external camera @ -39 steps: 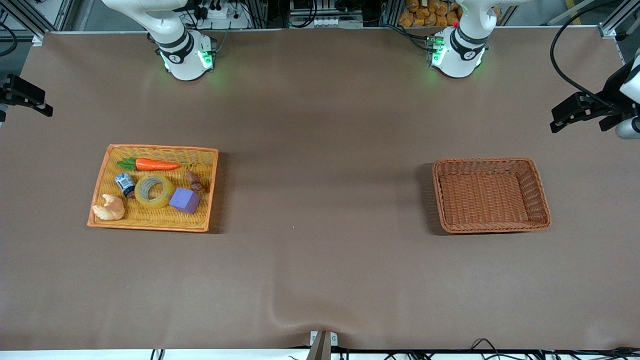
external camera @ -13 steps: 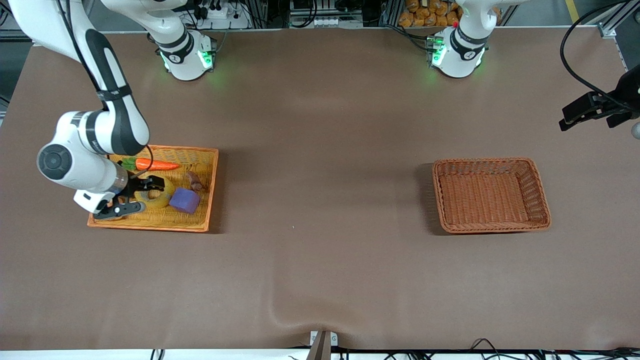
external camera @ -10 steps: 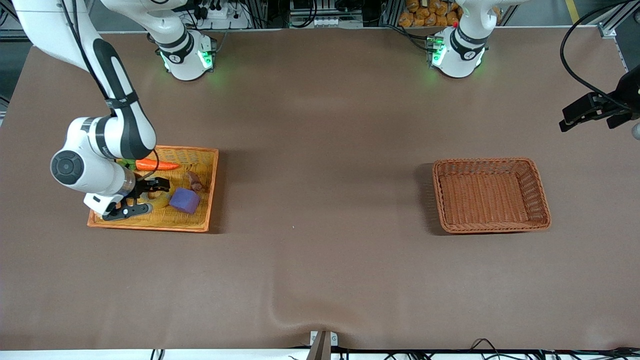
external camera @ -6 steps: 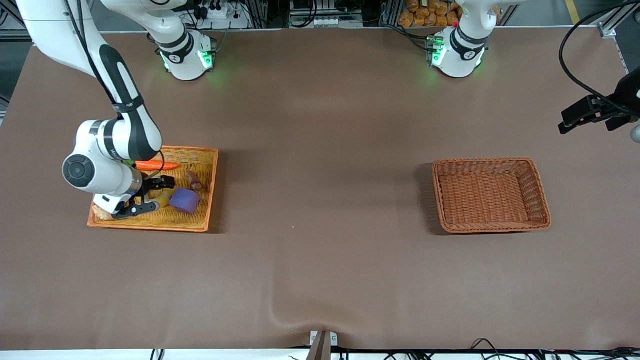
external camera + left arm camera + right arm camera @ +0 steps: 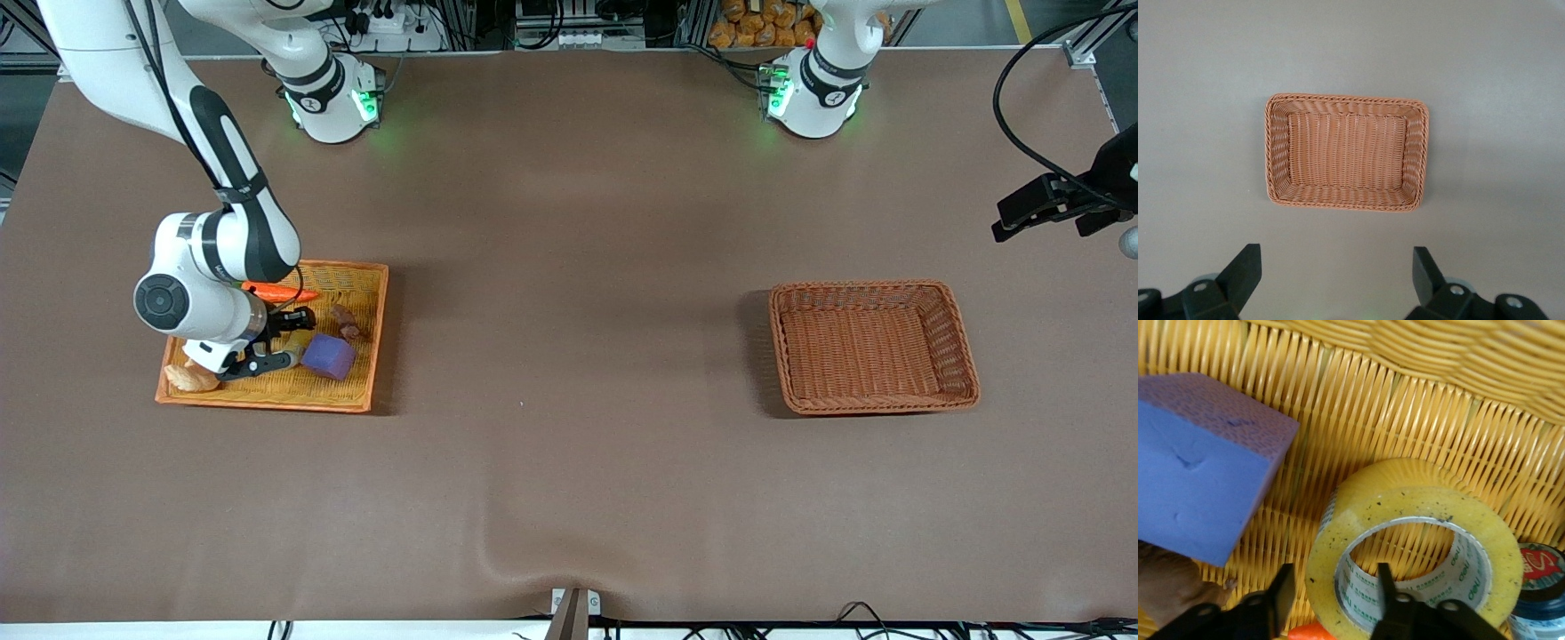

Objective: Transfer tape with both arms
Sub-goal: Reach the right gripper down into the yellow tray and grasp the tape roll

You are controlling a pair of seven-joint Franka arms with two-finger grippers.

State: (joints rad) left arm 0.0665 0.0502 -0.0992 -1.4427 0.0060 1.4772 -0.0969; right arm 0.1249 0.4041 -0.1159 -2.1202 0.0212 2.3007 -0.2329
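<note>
The tape, a yellowish roll with a pale printed core, lies flat in the yellow tray at the right arm's end of the table. My right gripper is low in the tray and open. One finger stands outside the roll and the other inside its hole, so the jaws straddle the roll's wall. In the front view the right gripper and its wrist cover most of the tape. My left gripper is open and empty, and waits high over the table at the left arm's end.
The tray also holds a purple cube beside the tape, an orange carrot, a croissant, a small brown piece and a blue-and-white can. An empty brown wicker basket stands toward the left arm's end, and also shows in the left wrist view.
My right arm has come in over the tray and lowered, sliding toward the purple cube until its jaws straddle the tape's wall. The left gripper has barely moved.
</note>
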